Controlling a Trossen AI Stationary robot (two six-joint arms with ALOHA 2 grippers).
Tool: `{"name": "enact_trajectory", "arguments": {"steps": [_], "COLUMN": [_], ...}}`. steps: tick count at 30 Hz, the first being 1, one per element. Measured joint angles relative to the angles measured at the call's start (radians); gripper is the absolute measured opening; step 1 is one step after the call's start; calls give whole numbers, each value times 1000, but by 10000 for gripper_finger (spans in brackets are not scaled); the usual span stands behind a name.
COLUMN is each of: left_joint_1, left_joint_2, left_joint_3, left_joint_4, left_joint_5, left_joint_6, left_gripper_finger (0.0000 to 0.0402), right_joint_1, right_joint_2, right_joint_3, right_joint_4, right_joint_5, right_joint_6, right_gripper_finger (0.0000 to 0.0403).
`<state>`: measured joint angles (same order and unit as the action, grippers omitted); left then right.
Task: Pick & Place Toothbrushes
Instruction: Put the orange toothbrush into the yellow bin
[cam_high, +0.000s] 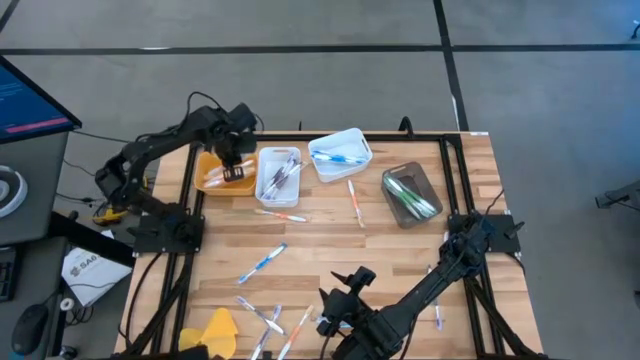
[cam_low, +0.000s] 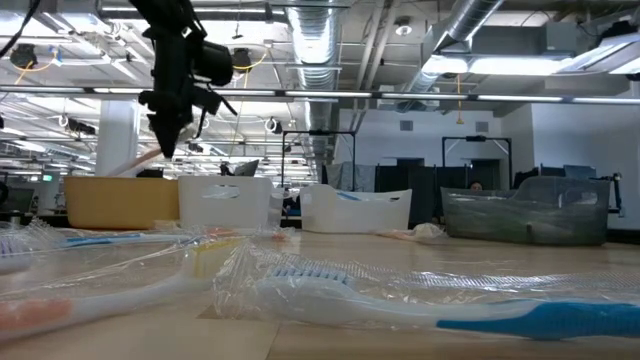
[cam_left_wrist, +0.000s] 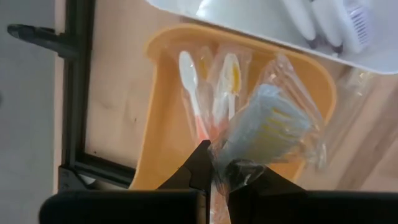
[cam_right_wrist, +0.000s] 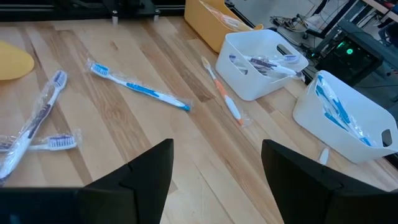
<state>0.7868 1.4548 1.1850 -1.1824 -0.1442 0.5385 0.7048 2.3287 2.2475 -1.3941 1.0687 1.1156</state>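
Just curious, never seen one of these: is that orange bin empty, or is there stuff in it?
Not empty. The orange bin holds wrapped toothbrushes, and the left gripper, shut on another one, hangs above it.

The wrapped toothbrush (cam_left_wrist: 261, 134)'s handle is hidden between the left fingers (cam_left_wrist: 202, 165).

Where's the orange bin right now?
In the high view, the orange bin sits at the table's far left, beside a white bin, with the left end effector holding a wrapped toothbrush over it.
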Motion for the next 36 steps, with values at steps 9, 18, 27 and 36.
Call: {"name": "enact_trajectory", "arguments": {"steps": [9, 18, 27, 36], "left_joint_1": [6, 43, 97, 101], "left_joint_2": [78, 81, 77, 77], "left_joint_3": [-5, -5, -3, -3], "left_joint_4": [8, 16, 17, 37], "left_joint_5": [-1, 21, 22, 22], "left_joint_6": [9, -1, 5, -41], "left_gripper_finger": [15, 26, 25, 24], "right_joint_1": [0, 0, 0, 0], "right_joint_2": [0, 0, 0, 0], "right_joint_3": [0, 0, 0, 1], "right_joint_4": [0, 8, 25, 38], "right_joint_5": [1, 0, -25, -25], "right_joint_6": [0, 0, 2, 2], "right_gripper_finger": [238, 238, 238, 238]}}
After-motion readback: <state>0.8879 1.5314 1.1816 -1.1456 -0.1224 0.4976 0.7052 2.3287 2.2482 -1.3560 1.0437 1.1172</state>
